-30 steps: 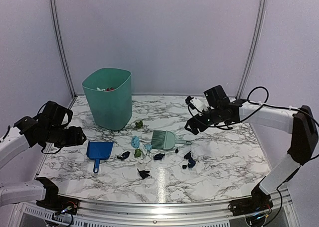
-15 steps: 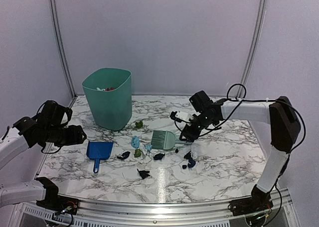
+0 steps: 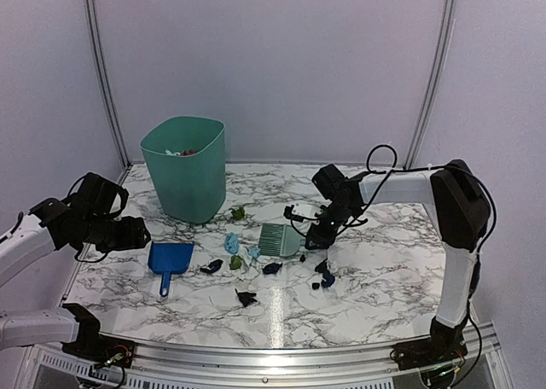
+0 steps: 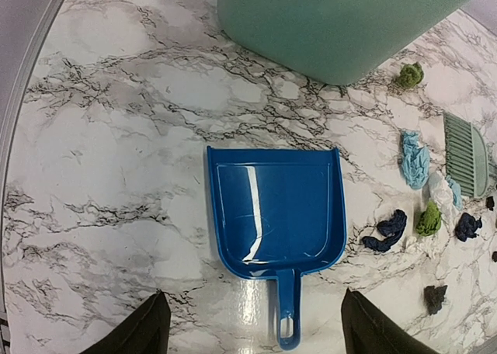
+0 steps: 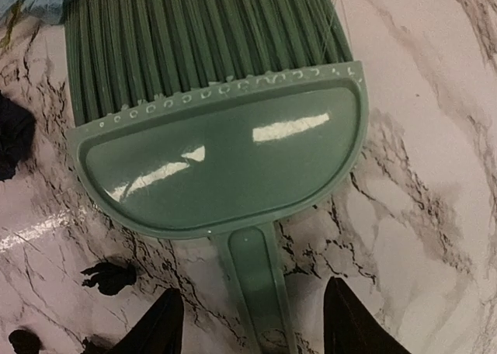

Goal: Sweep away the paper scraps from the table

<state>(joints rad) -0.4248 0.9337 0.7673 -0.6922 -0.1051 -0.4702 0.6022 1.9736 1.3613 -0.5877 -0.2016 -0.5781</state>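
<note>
Seen from above, my right gripper hangs over the handle of the brush, and the paper scraps lie on the table just beside its bristles, so a crooked clamp could swing the head and scatter them. My left wrist shows the left gripper wide and empty above the dustpan, which may skid if nudged. My right wrist shows both fingers straddling the handle, apart from it; closing off-centre could twist it loose.
</note>
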